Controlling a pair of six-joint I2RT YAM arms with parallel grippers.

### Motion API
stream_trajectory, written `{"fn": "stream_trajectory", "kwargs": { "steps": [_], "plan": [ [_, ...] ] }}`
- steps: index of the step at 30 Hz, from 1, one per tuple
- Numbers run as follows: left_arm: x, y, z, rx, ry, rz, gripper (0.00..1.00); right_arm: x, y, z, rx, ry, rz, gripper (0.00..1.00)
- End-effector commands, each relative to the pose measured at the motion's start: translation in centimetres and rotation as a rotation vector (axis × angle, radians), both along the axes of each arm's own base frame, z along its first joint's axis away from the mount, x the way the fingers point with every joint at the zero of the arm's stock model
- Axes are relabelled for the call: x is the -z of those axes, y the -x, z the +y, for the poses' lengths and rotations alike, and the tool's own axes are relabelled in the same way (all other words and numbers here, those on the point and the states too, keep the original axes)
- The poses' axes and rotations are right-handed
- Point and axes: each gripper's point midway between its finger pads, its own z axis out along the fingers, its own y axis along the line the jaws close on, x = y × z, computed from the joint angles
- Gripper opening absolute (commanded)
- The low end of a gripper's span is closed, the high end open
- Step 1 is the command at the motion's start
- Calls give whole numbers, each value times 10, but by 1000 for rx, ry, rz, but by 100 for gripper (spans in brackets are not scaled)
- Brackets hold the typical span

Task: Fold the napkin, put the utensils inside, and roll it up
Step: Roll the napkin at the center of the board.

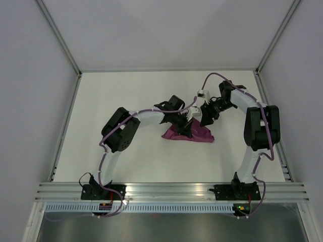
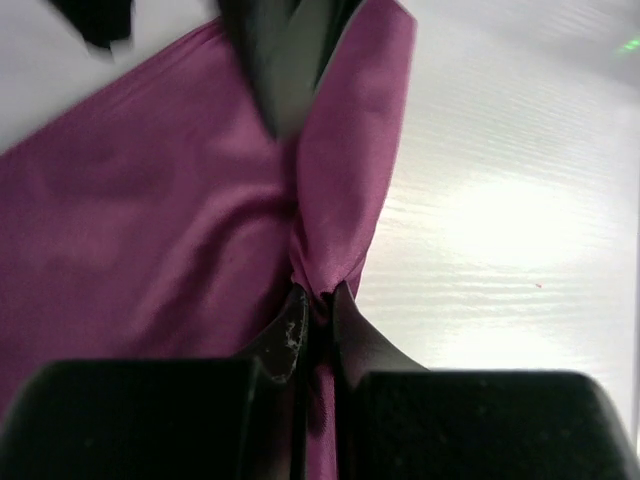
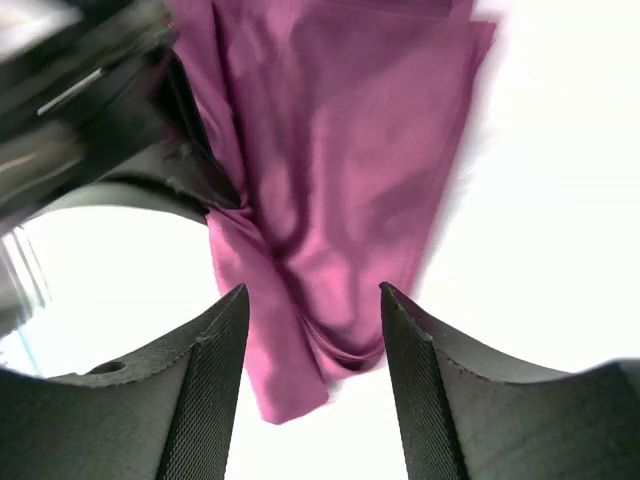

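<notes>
— Black fingers (image 2: 290, 330) of my left pincer (image 2: 318, 300) fill the bottom of that wrist view, clenched flat on a gathered pleat of the napkin (image 2: 150, 220).
— Why pinch it there?
— A thin cloth offers no edge to hook from above. Bunching a fold between the pads gives me something to lift and carry over. The fabric fans out from the pinch, so most of it is free.
— And your other one?
— My right pincer (image 3: 312, 292) is released, jaws spread wide, with a dangling corner of the cloth showing between them. Whether either finger touches it I cannot tell. I judge it is placed to catch that second corner, so the fold comes over square.
— Where is the cloth on the bench (image 1: 126, 91)?
— Mostly spread out a little right of centre, well apart from every edge, both wrists crowded over it.
— The utensils?
— None visible in any view. The fold comes first anyway, and it is not yet flat.
</notes>
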Motion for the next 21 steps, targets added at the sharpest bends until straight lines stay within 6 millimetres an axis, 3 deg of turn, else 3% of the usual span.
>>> {"fn": "stream_trajectory", "kwargs": {
  "steps": [1, 2, 4, 5, 6, 8, 9, 11, 12, 17, 21],
  "plan": [
    [49, 50, 38, 3, -196, 329, 2, -22, -21, 2, 17, -17, -262, 61],
    [49, 49, 39, -1, -195, 344, 2, -35, -25, 2, 14, -20, -346, 63],
    [48, 46, 41, -12, -191, 381, 2, -27, -10, -1, -2, -5, -367, 64],
    [47, 45, 42, -20, -189, 400, 2, -37, -12, 2, -19, 0, -446, 65],
    [46, 44, 42, -22, -180, 421, 2, -26, 1, 2, -37, 12, -440, 65],
    [47, 44, 43, -29, -179, 453, 2, -30, 4, 8, -69, 34, -531, 65],
    [47, 43, 43, -33, -179, 460, 2, -17, 18, 9, -77, 46, -516, 66],
    [49, 43, 42, -39, -179, 486, 2, -21, 21, 17, -98, 62, -597, 67],
    [50, 43, 42, -43, -180, 493, 2, -10, 32, 17, -105, 71, -589, 67],
    [54, 39, 39, -59, -186, 523, 2, -4, 54, 37, -183, 83, -649, 69],
    [55, 39, 37, -66, -192, 540, 2, 13, 70, 44, -241, 122, -641, 69]
  ]
}}
